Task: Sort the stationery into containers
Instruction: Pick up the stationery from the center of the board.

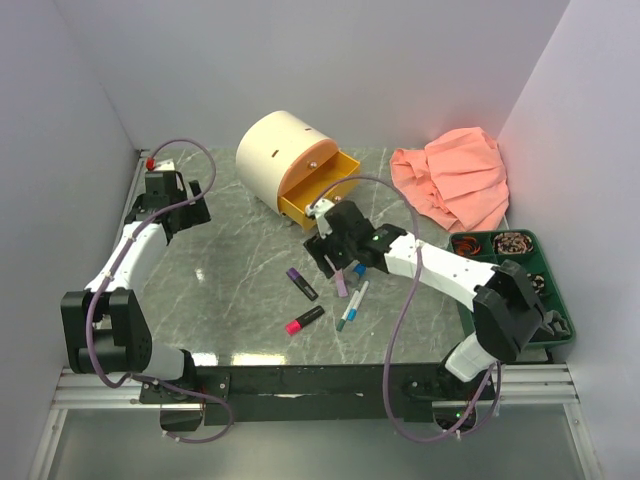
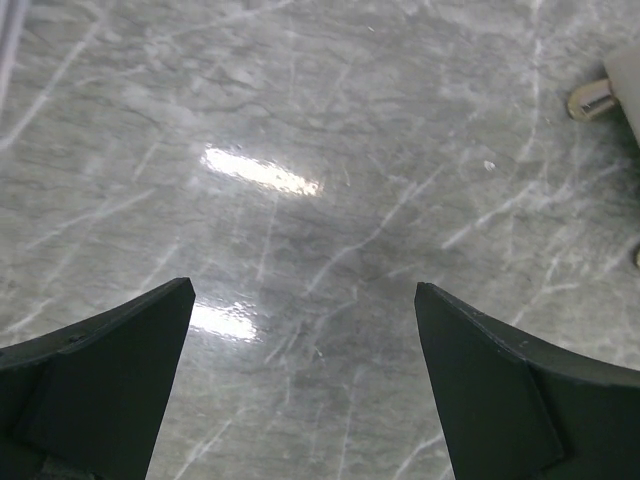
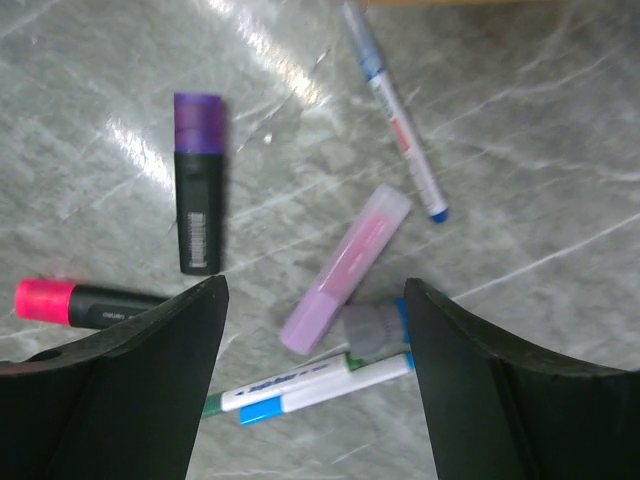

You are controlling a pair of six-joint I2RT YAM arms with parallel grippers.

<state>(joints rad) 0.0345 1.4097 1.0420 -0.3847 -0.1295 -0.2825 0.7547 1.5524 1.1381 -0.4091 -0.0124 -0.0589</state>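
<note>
The cream drum cabinet (image 1: 278, 150) stands at the back, its yellow drawer (image 1: 322, 192) pulled open below the shut peach-orange drawer (image 1: 304, 167). My right gripper (image 1: 333, 256) is open and empty, hovering just in front of the drawer over loose stationery. Under it (image 3: 315, 300) lie a lilac marker (image 3: 345, 268), two white pens (image 3: 310, 385), a grey-and-blue capped piece (image 3: 375, 328), a purple highlighter (image 3: 198, 180), a pink-black highlighter (image 3: 90, 303) and a thin white pen (image 3: 395, 110). My left gripper (image 1: 190, 205) is open over bare marble (image 2: 305, 290).
A peach cloth (image 1: 455, 180) lies at the back right. A dark green compartment tray (image 1: 548, 300) with small items sits at the right edge. White walls close in the back and both sides. A cream cabinet foot (image 2: 592, 98) shows in the left wrist view.
</note>
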